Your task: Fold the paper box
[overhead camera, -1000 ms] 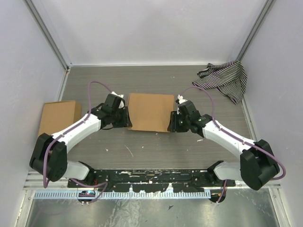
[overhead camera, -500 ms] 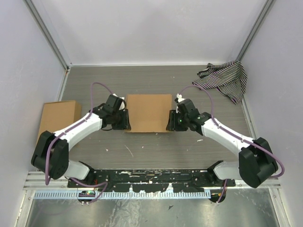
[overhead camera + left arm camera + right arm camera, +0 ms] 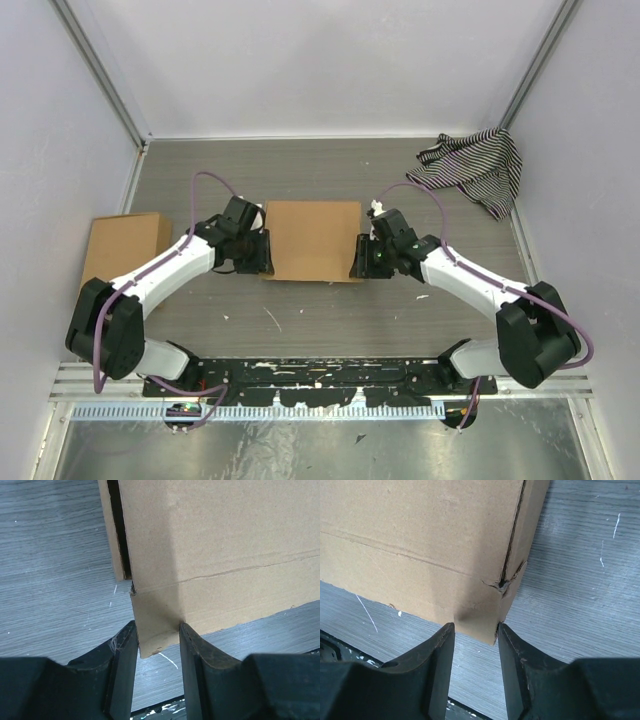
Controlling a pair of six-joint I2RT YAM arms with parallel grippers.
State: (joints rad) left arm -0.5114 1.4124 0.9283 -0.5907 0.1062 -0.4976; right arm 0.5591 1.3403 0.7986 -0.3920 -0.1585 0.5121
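Now pinching the paper box [image 3: 315, 238] at both near corners: squeezing the left gripper [image 3: 156, 637] on the corner flap between its fingers, squeezing the right gripper [image 3: 474, 630] on the creased, slightly torn corner at its tips. Lying flat on the table [image 3: 300, 170], spanning the gap between both grippers. Sitting well beyond the right gripper, a striped cloth [image 3: 475, 165].

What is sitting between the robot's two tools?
The paper box lies between the left tool and the right tool, shown in the top view; each tool pinches a near corner.
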